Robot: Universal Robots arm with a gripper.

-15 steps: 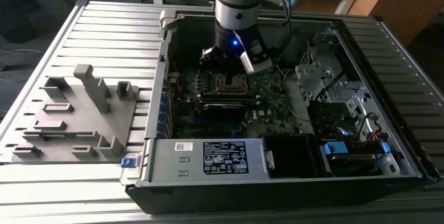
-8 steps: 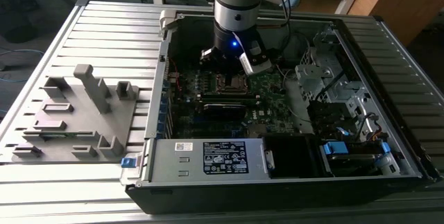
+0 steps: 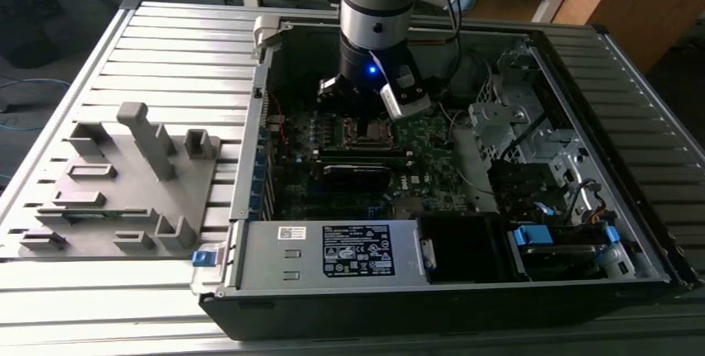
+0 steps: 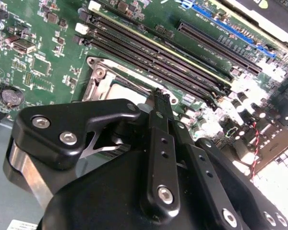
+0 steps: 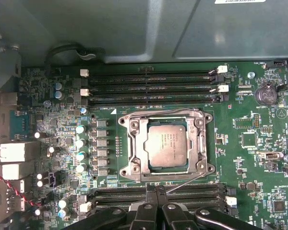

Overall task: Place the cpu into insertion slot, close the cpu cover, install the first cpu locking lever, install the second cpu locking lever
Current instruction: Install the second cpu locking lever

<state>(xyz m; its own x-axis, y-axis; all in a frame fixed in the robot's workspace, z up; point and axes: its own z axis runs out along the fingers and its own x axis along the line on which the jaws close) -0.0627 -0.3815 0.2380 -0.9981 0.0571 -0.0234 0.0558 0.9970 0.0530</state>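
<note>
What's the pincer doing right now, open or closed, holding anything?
Pincer: closed, holding nothing visible, tips near the cpu cover edge.

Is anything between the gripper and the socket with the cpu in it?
Nothing visible blocks it. In the first wrist view the gripper hangs just beside the insertion slot, over the memory slots. The cpu sits in the slot with the cpu cover down around it, and a thin locking lever angles out.
</note>
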